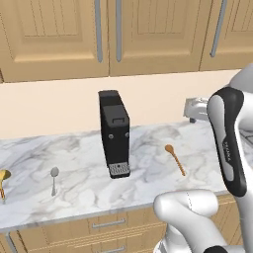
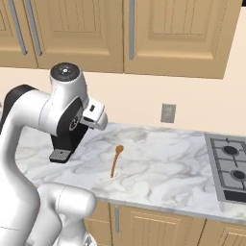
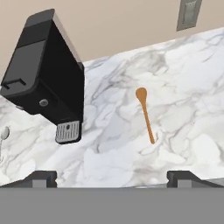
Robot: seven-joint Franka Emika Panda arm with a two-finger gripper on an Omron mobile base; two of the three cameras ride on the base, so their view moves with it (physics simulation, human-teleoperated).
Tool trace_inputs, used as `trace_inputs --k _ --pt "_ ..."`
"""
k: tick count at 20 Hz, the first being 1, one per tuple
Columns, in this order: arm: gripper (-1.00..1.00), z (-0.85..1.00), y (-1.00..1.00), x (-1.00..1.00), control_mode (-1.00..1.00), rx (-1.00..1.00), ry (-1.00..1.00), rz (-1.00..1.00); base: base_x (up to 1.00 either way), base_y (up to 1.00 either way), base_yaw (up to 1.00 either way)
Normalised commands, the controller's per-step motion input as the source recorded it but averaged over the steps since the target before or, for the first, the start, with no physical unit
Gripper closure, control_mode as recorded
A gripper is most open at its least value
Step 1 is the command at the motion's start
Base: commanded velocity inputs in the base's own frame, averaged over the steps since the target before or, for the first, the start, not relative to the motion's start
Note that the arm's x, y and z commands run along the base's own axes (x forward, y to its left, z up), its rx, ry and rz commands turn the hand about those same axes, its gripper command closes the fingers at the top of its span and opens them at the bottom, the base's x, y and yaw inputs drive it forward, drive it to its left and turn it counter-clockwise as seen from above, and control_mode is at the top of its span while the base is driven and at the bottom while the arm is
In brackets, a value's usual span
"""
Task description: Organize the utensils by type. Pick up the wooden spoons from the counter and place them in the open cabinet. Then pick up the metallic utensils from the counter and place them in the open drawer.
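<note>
Your gripper (image 3: 112, 177) hangs spread wide, empty, above the counter (image 3: 183, 109). Wooden spoon (image 3: 145, 114) lies flat right of the coffee machine (image 3: 48, 78).

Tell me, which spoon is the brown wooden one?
The wooden spoon lies right of the black coffee machine. It is orange-brown and the longest. The silver spoon and the gold utensil lie left of the machine and are shorter.

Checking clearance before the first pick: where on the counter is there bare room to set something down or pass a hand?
Widest bare marble lies between the wooden spoon and the cooktop. A smaller patch sits between the black coffee machine and the silver spoon. The far left is tighter, where the gold utensil lies near the silver spoon.
</note>
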Motion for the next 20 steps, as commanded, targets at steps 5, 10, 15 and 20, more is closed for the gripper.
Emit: trace_inputs --k 5,10,15,20 --pt "-1.0 0.0 0.0 0.0 1.0 0.0 0.0 0.0 0.0 0.0 0.0" --pt "-1.0 0.0 0.0 0.0 1.0 0.0 0.0 0.0 0.0 0.0 0.0" --pt "-1.0 -0.12 -0.18 0.15 -1.0 -0.02 0.02 0.0 0.12 -0.07 0.0" --pt "-1.0 -0.39 -0.54 0.32 -1.0 -0.02 0.04 0.0 0.0 0.0 0.0"
